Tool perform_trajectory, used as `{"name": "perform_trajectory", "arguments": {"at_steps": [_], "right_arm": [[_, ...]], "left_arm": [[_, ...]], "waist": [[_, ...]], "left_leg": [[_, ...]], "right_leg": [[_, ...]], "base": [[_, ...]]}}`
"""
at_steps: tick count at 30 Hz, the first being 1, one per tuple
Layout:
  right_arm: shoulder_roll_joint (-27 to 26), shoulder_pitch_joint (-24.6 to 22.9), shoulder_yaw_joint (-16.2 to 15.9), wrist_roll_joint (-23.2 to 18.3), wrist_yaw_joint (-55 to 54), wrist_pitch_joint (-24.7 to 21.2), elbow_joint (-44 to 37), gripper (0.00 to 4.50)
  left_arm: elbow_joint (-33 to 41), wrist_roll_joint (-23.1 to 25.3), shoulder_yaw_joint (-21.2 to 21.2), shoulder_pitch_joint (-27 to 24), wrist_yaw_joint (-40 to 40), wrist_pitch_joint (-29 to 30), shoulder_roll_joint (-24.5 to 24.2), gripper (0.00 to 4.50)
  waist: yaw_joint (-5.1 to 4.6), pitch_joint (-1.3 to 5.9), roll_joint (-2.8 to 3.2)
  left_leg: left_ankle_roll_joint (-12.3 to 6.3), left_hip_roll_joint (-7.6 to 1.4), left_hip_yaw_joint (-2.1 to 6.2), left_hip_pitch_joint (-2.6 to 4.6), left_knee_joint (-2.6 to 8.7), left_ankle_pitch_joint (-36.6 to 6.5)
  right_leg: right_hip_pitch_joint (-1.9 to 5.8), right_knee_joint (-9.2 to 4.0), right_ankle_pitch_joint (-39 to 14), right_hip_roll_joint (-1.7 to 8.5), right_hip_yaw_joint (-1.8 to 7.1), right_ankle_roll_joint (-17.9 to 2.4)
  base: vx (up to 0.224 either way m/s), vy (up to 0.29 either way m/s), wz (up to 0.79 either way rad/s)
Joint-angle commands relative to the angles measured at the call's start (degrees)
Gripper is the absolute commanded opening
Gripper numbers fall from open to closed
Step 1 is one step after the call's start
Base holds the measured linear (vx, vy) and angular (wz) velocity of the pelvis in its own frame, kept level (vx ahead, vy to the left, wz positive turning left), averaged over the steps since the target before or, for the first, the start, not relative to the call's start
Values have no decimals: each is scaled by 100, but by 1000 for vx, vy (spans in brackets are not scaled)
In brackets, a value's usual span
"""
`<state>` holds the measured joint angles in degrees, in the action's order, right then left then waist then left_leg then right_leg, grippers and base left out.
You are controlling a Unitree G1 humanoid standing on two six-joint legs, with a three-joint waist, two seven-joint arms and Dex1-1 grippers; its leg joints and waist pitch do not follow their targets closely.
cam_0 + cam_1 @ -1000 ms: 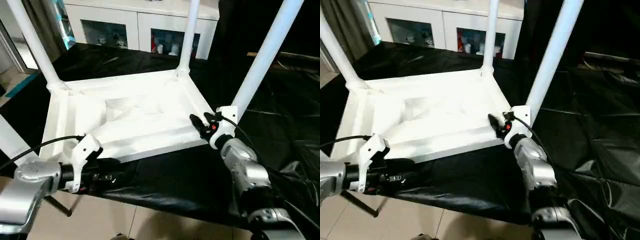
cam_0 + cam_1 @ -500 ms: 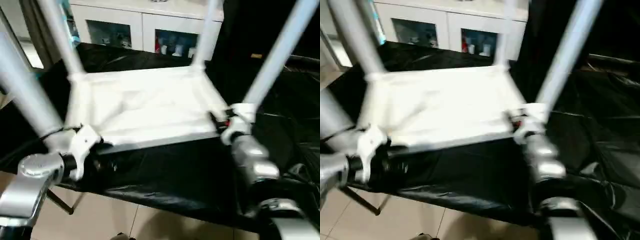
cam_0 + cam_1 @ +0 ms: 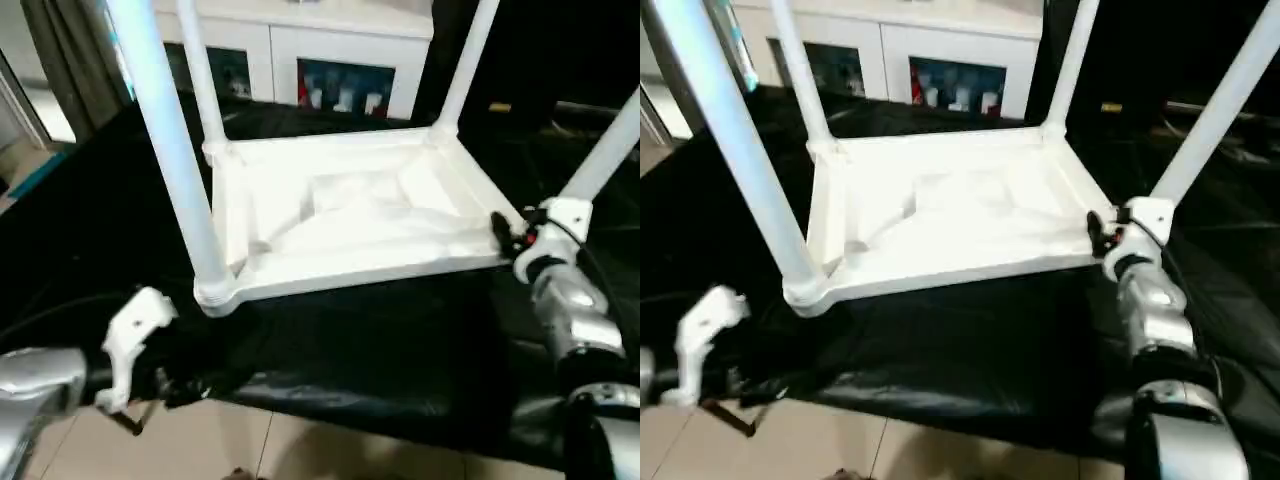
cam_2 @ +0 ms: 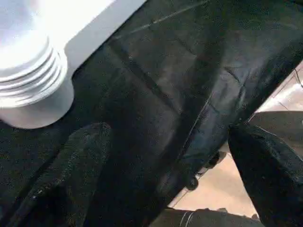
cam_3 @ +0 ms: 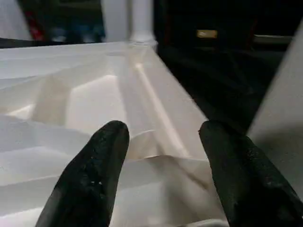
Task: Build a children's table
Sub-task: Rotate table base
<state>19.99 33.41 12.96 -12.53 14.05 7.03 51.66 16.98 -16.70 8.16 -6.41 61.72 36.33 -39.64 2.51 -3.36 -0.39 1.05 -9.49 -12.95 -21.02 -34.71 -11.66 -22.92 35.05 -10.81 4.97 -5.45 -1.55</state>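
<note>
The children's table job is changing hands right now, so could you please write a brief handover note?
Left claw: open, empty, over the black sheet near the table's front-left corner.
Right claw: fingers spread over the children's table rim at its front-right corner; contact unclear.
Table lies upside down on the sheet.
Done: four legs stand in their sockets.
Left: check each leg is seated, then turn it upright.

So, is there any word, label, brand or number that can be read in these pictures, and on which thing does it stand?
None can be read.
Small yellow tag on the dark background behind the children's table: too small and blurred to read.
Items behind the cabinet's glass doors: no legible text.
</note>
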Motion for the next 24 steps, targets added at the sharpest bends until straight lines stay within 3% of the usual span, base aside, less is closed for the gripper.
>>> {"name": "perform_trajectory", "arguments": {"at_steps": [1,4,7,9,12,15,16,17,21,24], "right_arm": [[-199,-299,-32,-41,62,106,-445,278],[-501,-683,33,-202,-27,207,-974,278],[-635,-936,44,-232,-125,288,-1274,278],[-836,-1192,131,-239,-446,346,-1437,278],[-912,-1257,161,-187,-636,382,-1446,278],[-1004,-1344,130,11,-930,191,-1555,278],[-1006,-1349,128,17,-938,183,-1562,278],[-1030,-1381,95,69,-992,102,-1629,278],[-1066,-1335,-19,87,-940,-141,-1598,278],[-1012,-1172,-244,186,-728,-448,-1320,278]], "left_arm": [[-207,-371,586,-29,-131,-174,112,444],[-850,-601,1163,61,-279,-930,388,444],[-1104,-615,1284,77,-323,-1190,451,444],[-1422,-734,1367,437,-685,-1480,921,444],[-1535,-695,1316,639,-875,-1623,1117,444],[-1804,-629,1122,1043,-1218,-1881,1529,444],[-1814,-630,1114,1053,-1222,-1892,1537,444],[-1920,-632,1030,1164,-1260,-1990,1615,444],[-2125,-581,849,1520,-1292,-2149,1842,444],[-1730,-1085,626,1646,-990,-1724,1984,444]], "waist": [[-13,297,23],[-36,305,32],[-46,315,44],[-44,306,79],[-42,320,62],[-62,326,56],[-51,333,60],[-49,335,50],[-64,359,38],[-67,365,21]], "left_leg": [[-117,-384,240,114,423,-1391],[-111,-387,279,107,458,-1397],[-78,-412,290,126,480,-1464],[3,-419,268,170,486,-1545],[89,-415,292,132,499,-1595],[47,-405,279,122,483,-1494],[42,-396,271,134,472,-1452],[5,-390,281,91,473,-1353],[-65,-395,276,93,450,-1191],[-110,-402,276,64,437,-1048]], "right_leg": [[199,-473,-1659,399,394,-1131],[202,-498,-1678,384,387,-996],[189,-481,-1653,388,390,-948],[151,-481,-1509,377,407,-1011],[198,-468,-1512,407,406,-999],[209,-466,-1385,405,411,-973],[202,-469,-1365,402,407,-985],[232,-462,-1315,412,409,-970],[243,-435,-1161,414,404,-1003],[279,-407,-1057,430,396,-1109]], "base": [[0,0,0],[0,0,0],[0,0,0],[0,0,0],[0,0,0],[0,0,0],[0,0,0],[0,0,0],[0,0,0],[0,0,0]]}}
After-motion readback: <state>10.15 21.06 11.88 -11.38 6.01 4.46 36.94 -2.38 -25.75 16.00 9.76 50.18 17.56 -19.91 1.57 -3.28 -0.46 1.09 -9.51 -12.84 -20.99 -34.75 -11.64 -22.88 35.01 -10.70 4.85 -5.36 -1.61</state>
